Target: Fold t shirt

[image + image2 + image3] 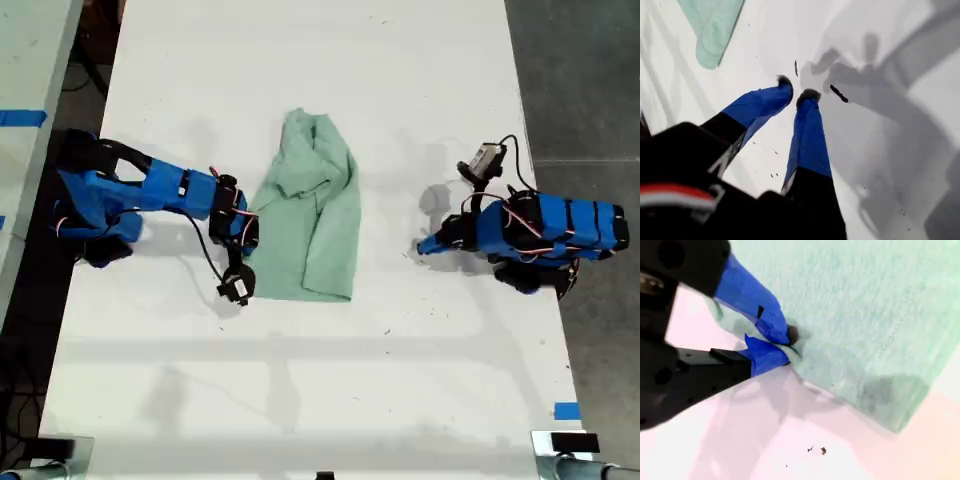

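The pale mint-green t shirt (pixel 315 215) lies wrinkled on the white table (pixel 300 380), bunched at its far end and flatter toward the near edge. My second gripper (pixel 248 235) reaches in from the exterior view's left and is shut on the t shirt's side edge (pixel 865 315), the blue fingertips (pixel 775 327) pinching a fold of fabric. My first gripper (pixel 425 247) rests low over bare table at the exterior view's right, apart from the garment. Its blue fingers (pixel 807 135) have their tips almost touching with nothing between them. Only a corner of the t shirt (pixel 712 25) shows there.
A small camera on a cable (pixel 237 287) hangs by the second arm, and another (pixel 487 157) sits above the first arm. A blue tape mark (pixel 567 410) is near the table's front corner at the exterior view's right. Dark floor (pixel 580 80) borders the table there.
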Motion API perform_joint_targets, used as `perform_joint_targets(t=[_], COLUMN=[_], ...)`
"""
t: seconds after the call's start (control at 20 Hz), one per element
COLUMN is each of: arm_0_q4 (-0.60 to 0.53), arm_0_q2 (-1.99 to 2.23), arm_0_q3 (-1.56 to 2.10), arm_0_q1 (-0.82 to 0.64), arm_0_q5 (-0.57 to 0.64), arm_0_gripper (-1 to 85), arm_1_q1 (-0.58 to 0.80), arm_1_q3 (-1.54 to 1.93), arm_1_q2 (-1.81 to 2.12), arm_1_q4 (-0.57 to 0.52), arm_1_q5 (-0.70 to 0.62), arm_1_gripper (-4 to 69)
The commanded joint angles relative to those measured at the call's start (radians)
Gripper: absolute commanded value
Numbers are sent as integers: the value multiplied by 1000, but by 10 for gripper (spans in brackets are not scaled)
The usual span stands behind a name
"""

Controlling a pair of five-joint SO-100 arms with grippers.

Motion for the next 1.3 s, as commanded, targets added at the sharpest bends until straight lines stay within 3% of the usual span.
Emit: perform_joint_targets(t=[0.0, 0.25, 0.45, 0.6, 0.8, 0.95, 1.0, 1.2, 1.25], arm_0_q4=[91, 301, 334, 299, 161, 77, 61, 158, 196], arm_0_q2=[5, -15, -198, -357, -426, -434, -430, -357, -301], arm_0_q3=[-77, -428, -787, -940, -946, -946, -946, -940, -928], arm_0_q1=[-8, 20, 18, -5, -17, -9, -8, -35, -51], arm_0_q5=[-20, 61, 181, 239, 295, 348, 371, 316, 290], arm_0_gripper=[0, 0, 0, 0, 18, 333, 377, 232, 118], arm_1_q1=[-3, -3, -3, -3, -3, -3, -3, -3, -3], arm_1_q3=[51, 51, 51, 51, 51, 51, 51, 51, 51], arm_1_q2=[14, 14, 14, 14, 14, 14, 14, 14, 14], arm_1_q4=[3, 3, 3, 3, 3, 3, 3, 3, 3], arm_1_q5=[-12, -12, -12, -12, -12, -12, -12, -12, -12], arm_1_gripper=[57, 57, 57, 57, 57, 57, 57, 58, 58])
